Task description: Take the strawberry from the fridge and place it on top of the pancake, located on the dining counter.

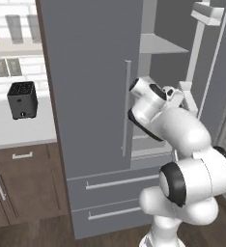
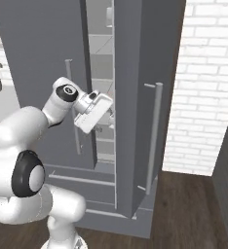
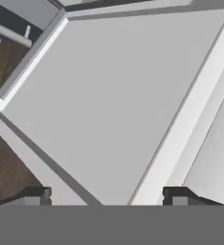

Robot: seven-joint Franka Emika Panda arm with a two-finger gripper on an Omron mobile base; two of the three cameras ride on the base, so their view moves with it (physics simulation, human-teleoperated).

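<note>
The fridge (image 1: 91,96) is a tall grey cabinet; its left door is closed and its right door (image 2: 150,97) is swung open. My gripper (image 2: 109,116) reaches into the gap between the doors, at the height of the middle shelves. In the hand view my gripper (image 3: 109,196) is open, its fingertips (image 3: 37,195) wide apart with nothing between them, facing the pale grey inner side of the open door. The strawberry, the pancake and the dining counter are out of view.
A long bar handle (image 2: 155,136) sticks out from the closed door close to my hand. Two drawers (image 1: 115,193) sit under the doors. A black toaster (image 1: 22,100) stands on the counter (image 1: 18,130) to the left, above brown cabinets. A white brick wall (image 2: 203,87) is on the right.
</note>
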